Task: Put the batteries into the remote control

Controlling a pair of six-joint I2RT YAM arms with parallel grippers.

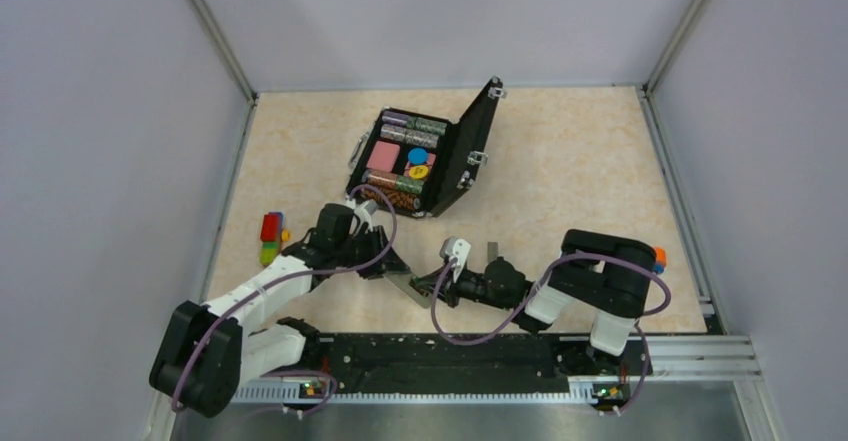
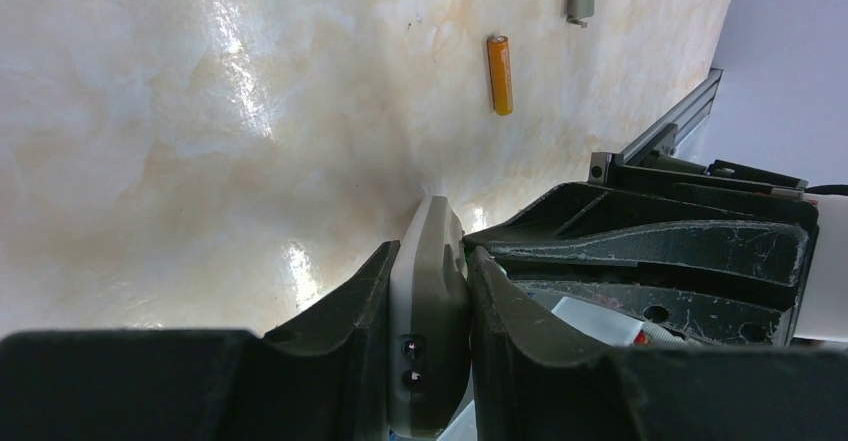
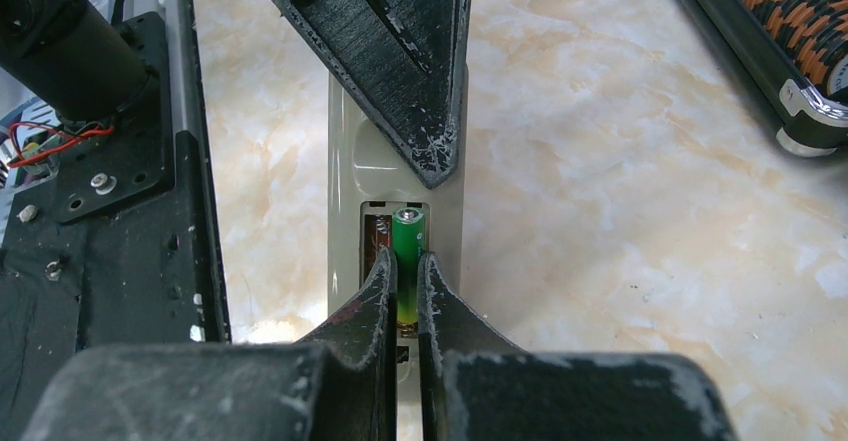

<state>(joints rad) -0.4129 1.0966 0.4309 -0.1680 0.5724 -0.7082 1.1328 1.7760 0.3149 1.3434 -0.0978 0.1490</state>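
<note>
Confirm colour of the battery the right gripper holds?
Green battery, pinched by right gripper; clearest in right wrist view.

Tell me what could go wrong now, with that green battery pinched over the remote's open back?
1. The right gripper pinches the green battery by narrow fingertips over the remote control's open bay. Misaligned, it could jam or pop free.
2. The left gripper clamps the remote control only by its thin edges, so pushing down might twist it loose.
3. The orange battery lies loose on the table and could roll if bumped.
</note>
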